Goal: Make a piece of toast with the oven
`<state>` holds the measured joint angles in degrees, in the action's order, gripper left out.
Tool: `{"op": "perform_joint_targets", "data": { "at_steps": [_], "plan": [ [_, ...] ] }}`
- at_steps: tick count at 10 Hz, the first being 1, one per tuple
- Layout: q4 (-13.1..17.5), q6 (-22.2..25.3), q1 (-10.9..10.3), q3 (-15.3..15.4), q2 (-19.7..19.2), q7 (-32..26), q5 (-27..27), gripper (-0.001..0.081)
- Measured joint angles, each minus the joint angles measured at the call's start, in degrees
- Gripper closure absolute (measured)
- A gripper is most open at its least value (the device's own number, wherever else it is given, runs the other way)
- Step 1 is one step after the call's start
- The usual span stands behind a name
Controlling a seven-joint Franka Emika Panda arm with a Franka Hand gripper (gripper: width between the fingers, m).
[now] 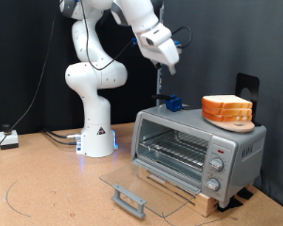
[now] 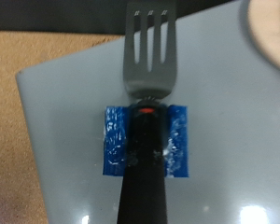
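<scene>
Oven [image 1: 193, 146]: silver toaster oven on a wooden slat base [image 1: 179, 184], at the exterior view's right on the brown counter [image 1: 47, 188]. Glass door [image 1: 132, 184] folded down flat, grey bar handle [image 1: 128, 199] at its front edge; wire rack [image 1: 174, 149] bare inside. Round knobs [image 1: 216, 168] on the right panel.

Bread stack [image 1: 227, 110]: on the oven top, right-hand end, orange-brown crusts. The single slices can be told apart here.

Fork [image 2: 147, 84]: dark, tined head, its handle seated in a small blue block [image 2: 147, 140] on the oven top's left end; it lies flat.

Tool [image 1: 167, 66]: above the block. Its fingers are wide apart, and they do not have hold of the handle; its fingers do not show in the wrist view.
</scene>
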<state>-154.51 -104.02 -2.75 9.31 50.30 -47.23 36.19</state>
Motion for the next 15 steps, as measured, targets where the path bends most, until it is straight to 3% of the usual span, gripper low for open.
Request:
{"op": "perform_joint_targets", "data": {
  "at_steps": [6, 8, 15],
  "plan": [
    [-5.60, -5.28, -1.60, 6.39, 0.30, -1.15, 0.72, 0.0002],
    [-7.30, -9.44, -1.60, 8.37, 0.49, -1.12, 1.64, 0.0002],
    [-8.80, -12.68, -1.50, 13.35, -1.26, 0.32, 4.92, 0.0002]
  ]
}}
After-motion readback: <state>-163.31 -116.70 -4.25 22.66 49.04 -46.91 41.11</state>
